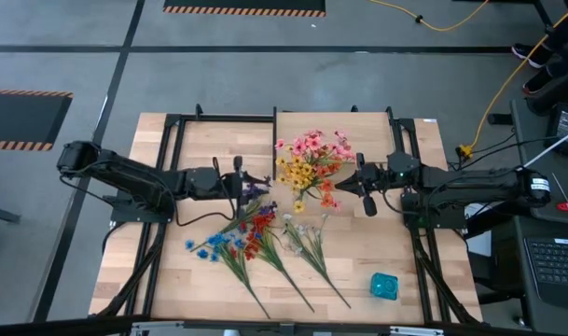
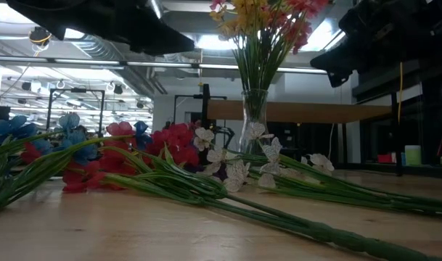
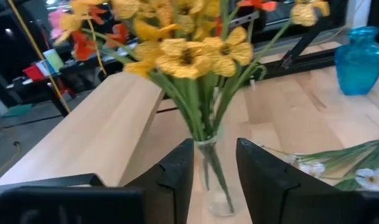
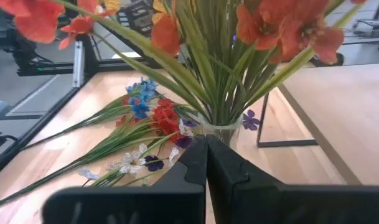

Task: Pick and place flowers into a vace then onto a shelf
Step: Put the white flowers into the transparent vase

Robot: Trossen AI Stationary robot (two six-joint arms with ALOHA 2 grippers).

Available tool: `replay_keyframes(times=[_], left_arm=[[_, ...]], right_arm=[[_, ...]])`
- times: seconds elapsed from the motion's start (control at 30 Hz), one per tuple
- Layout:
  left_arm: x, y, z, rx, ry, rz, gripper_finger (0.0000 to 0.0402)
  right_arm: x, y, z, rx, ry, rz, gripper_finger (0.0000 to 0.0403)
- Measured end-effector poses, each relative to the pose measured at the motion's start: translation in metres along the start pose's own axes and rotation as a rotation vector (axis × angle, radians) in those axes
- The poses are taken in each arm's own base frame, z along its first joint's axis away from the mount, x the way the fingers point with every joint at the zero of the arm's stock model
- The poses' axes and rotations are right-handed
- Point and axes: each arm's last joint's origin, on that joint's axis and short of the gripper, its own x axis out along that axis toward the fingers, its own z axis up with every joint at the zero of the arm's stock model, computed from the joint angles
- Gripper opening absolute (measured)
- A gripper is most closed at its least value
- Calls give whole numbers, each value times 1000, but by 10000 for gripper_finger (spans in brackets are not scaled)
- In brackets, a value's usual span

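In clear vase (image 2: 254, 119), mixed-colour flowers (image 2: 263, 22)

Colours around the clear vase

The clear glass vase (image 3: 213, 180) holds yellow, orange, pink and red flowers (image 1: 311, 163) on green stems; beside the black left tool (image 3: 214, 180) lie red, blue and white sprays (image 1: 251, 238) on the pale wood desk (image 1: 395, 252), with a turquoise bottle (image 1: 384, 286) beyond.

A workshop or lab: hazard-striped floor tape (image 1: 243, 10), a trailing yellow cable (image 1: 431, 22), exposed ceiling ducts (image 2: 104, 51).
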Motion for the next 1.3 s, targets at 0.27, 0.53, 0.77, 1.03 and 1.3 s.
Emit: replay_keyframes(times=[0.27,0.53,0.77,1.03,1.3], left_arm=[[-2,-9,2,3,-20,-64,80],[-4,-17,5,-16,-36,-108,48],[-5,-18,5,-18,-37,-112,38],[-5,-18,5,-18,-36,-110,42],[-5,-18,4,-48,-27,-111,38]], right_arm=[[2,18,12,29,163,-61,5],[0,47,9,123,242,-80,5],[-2,69,7,179,239,-49,5],[-3,84,20,135,211,-13,5],[18,104,53,53,370,-10,5]])
